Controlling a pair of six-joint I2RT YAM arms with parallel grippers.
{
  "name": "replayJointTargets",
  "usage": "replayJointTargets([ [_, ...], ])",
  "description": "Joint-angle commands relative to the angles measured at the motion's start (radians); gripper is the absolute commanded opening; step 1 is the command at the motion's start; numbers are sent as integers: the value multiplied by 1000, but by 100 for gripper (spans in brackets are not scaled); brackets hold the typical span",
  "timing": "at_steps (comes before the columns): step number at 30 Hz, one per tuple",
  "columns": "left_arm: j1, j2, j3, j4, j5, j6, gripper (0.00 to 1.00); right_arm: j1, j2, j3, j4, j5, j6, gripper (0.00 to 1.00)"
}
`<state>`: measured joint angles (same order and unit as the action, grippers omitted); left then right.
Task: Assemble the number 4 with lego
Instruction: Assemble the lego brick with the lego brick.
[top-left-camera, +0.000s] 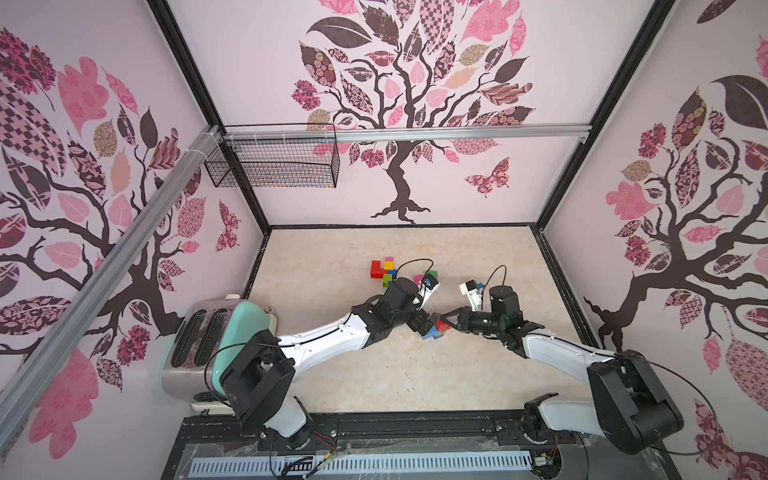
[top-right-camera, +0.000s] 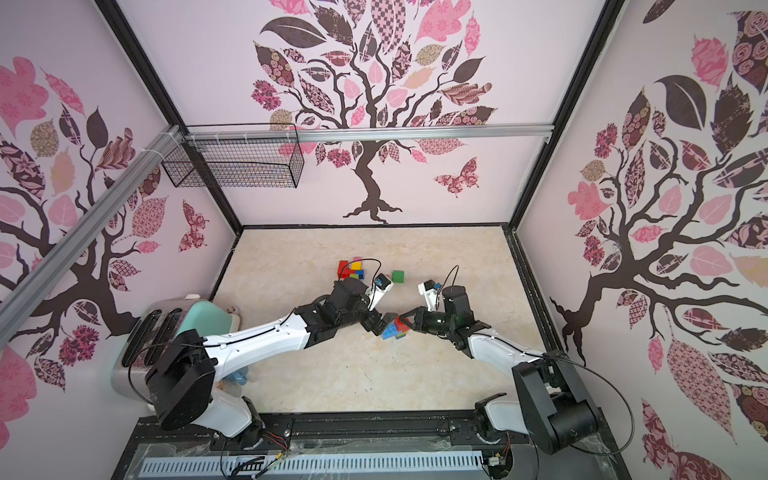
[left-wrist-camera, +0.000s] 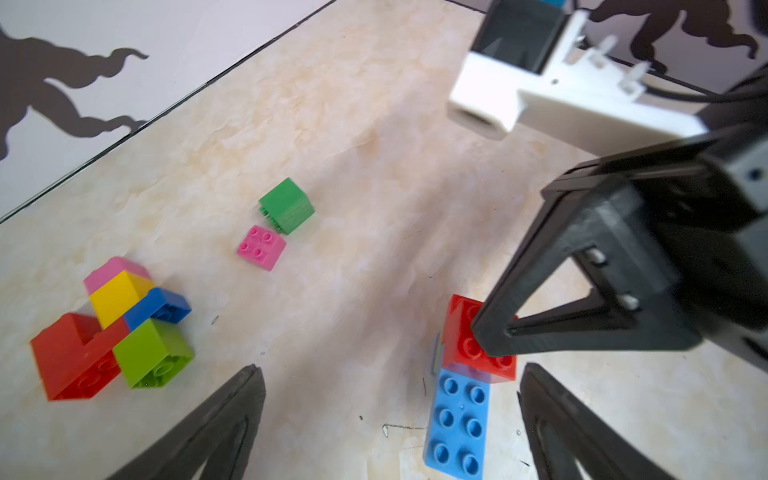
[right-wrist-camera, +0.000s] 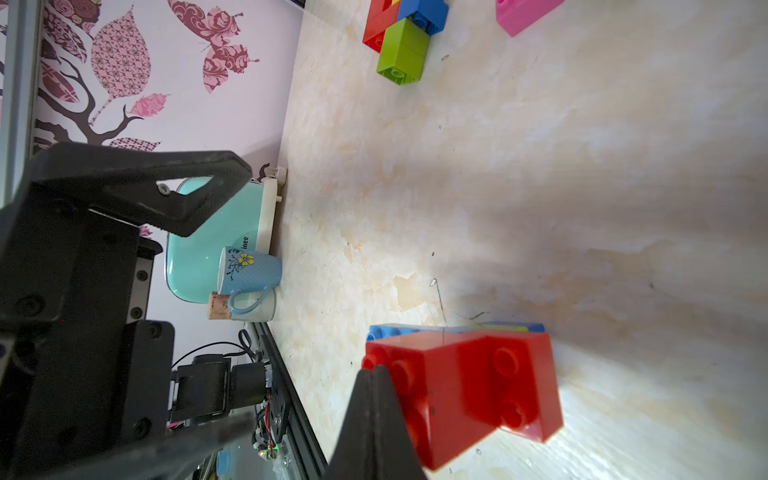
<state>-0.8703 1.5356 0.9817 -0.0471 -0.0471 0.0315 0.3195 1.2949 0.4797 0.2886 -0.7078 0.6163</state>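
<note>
Two lego bricks, a red brick (left-wrist-camera: 457, 332) on a blue brick (left-wrist-camera: 457, 419), lie on the surface (left-wrist-camera: 353, 166) between your wide-open left fingers (left-wrist-camera: 232, 399). Your right fingers (left-wrist-camera: 540, 328) are closed, touching the red brick. The toaster (right-wrist-camera: 199, 257) reads "inee".

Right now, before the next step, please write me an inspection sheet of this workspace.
Surface: beige table, a few small dark marks.
Job's things: red brick on blue brick between the grippers; a mixed pile, green brick and pink brick farther back.
Clutter: toaster, mug beside it.
Grippers: left gripper open, empty; right gripper shut, tips against the red brick.
Cables: black cable loops over each wrist.
Surroundings: tree-print walls, wire basket on a rail.
</note>
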Motion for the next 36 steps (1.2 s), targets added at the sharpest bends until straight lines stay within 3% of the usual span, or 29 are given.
replayJointTargets([
  [1, 2, -23, -46, 40, -87, -66, 98, -2, 0, -39, -187, 107, -33, 0],
  [16, 4, -17, -58, -20, -141, -88, 98, -1, -6, -26, -166, 70, -22, 0],
  [36, 5, -12, -90, -10, -167, -102, 98, 1, -58, 66, -209, 27, -18, 17],
])
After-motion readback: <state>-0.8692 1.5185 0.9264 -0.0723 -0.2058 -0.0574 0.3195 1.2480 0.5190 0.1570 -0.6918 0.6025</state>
